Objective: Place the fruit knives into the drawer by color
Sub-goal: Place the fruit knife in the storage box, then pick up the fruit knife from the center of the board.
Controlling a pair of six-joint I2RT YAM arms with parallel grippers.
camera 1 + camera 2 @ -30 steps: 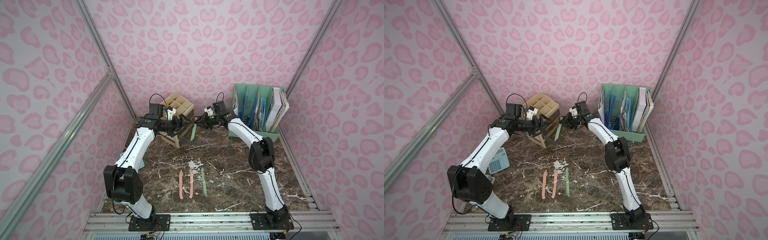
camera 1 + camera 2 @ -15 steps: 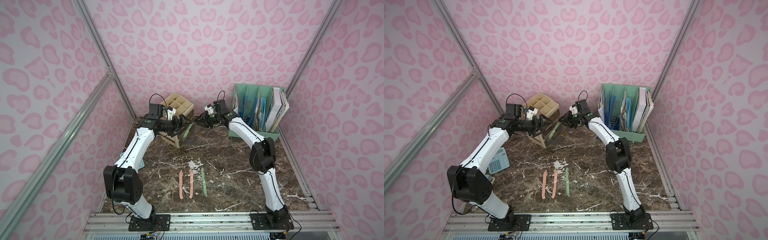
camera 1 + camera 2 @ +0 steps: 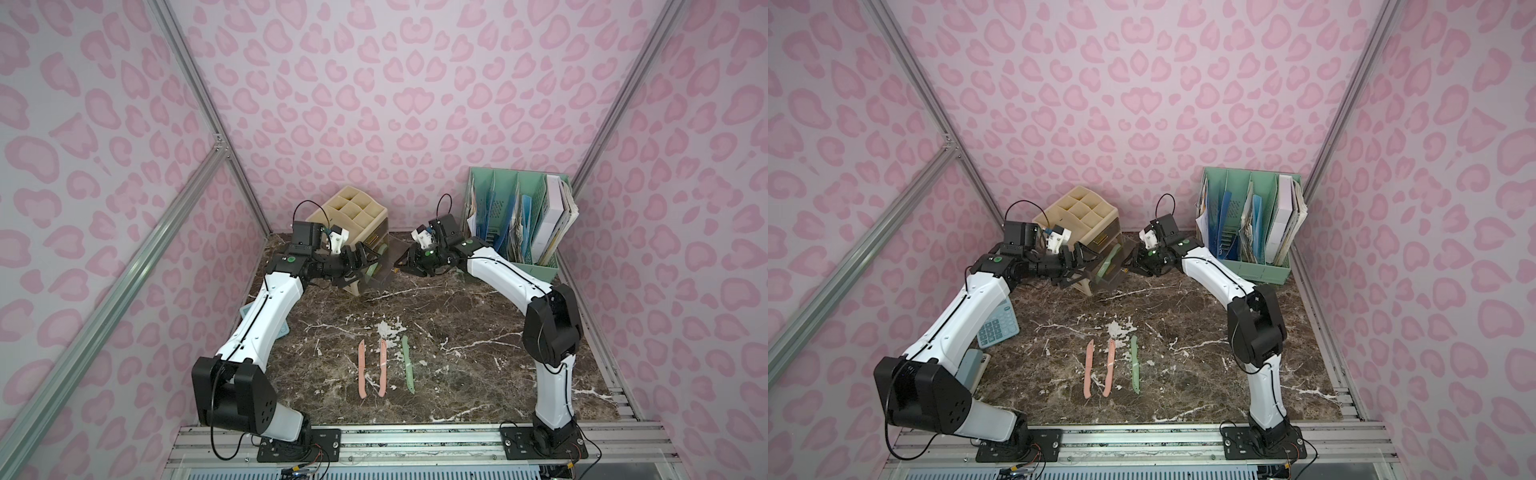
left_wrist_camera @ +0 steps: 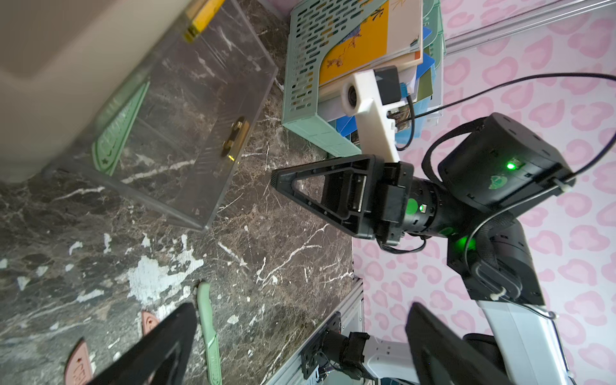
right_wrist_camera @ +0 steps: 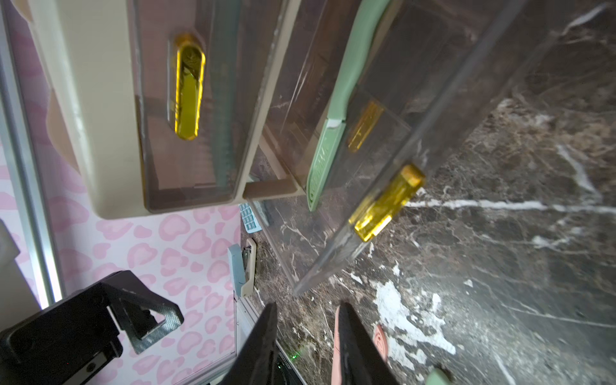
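A sage green fruit knife [image 5: 336,100] lies inside the clear drawer [image 3: 376,272], which is pulled out of the beige organizer [image 3: 349,212]. In a top view that knife [image 3: 1106,266] shows through the drawer wall. Two salmon pink knives [image 3: 362,368] [image 3: 382,368] and another green knife [image 3: 407,363] lie side by side on the marble. My right gripper [image 5: 306,333] hovers just off the drawer's gold handle [image 5: 383,203], open a little with nothing between its fingers. My left gripper [image 4: 300,350] stands wide open and empty beside the organizer. A teal strip [image 5: 223,100] shows inside the shut drawer.
A green file rack [image 3: 515,224] full of books stands at the back right. A calculator [image 3: 996,328] and a stapler [image 3: 971,365] lie under my left arm at the left. Pink patterned walls close in on three sides, and an aluminium rail [image 3: 415,440] runs along the front.
The green knife, which stood tilted over the drawer by my right gripper, has dropped and now lies inside the drawer. My right jaws have parted a little. The left arm has moved a little.
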